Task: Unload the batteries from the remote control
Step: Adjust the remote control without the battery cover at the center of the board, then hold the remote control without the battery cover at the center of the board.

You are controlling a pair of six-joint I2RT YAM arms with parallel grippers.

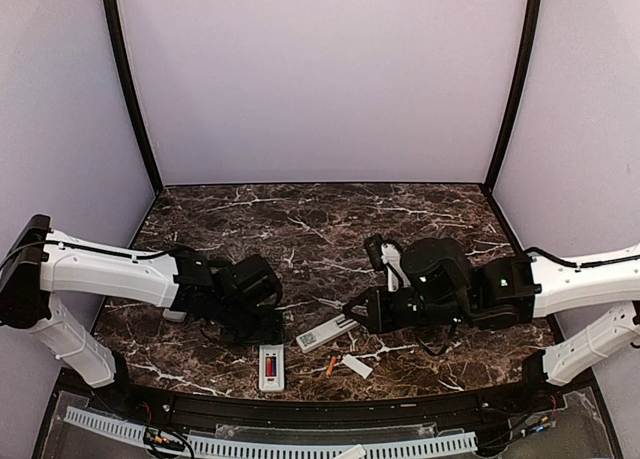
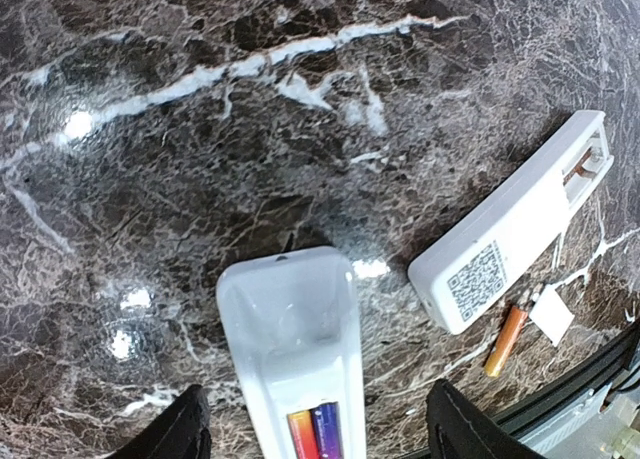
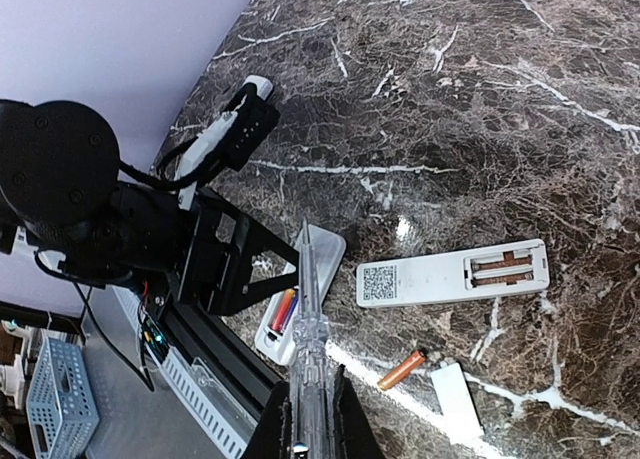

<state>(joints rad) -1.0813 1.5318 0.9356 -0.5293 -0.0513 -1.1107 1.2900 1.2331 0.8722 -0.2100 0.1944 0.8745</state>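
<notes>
The left pincer (image 2: 318, 404) is seen spread wide over the near remote (image 2: 290, 329). Two batteries (image 2: 315, 429), one orange-red and one blue, are seated side by side in it. A slim orange battery (image 3: 402, 368) is spotted loose on the table (image 3: 520, 99), beside a white cover (image 3: 455, 399). The right pincer (image 3: 310, 419) is clamped on a clear stick (image 3: 308, 289).

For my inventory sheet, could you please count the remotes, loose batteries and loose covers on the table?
Remotes: 2
Loose batteries: 1
Loose covers: 1
Total: 4
A white bit under the left arm is too hidden to name.
</notes>
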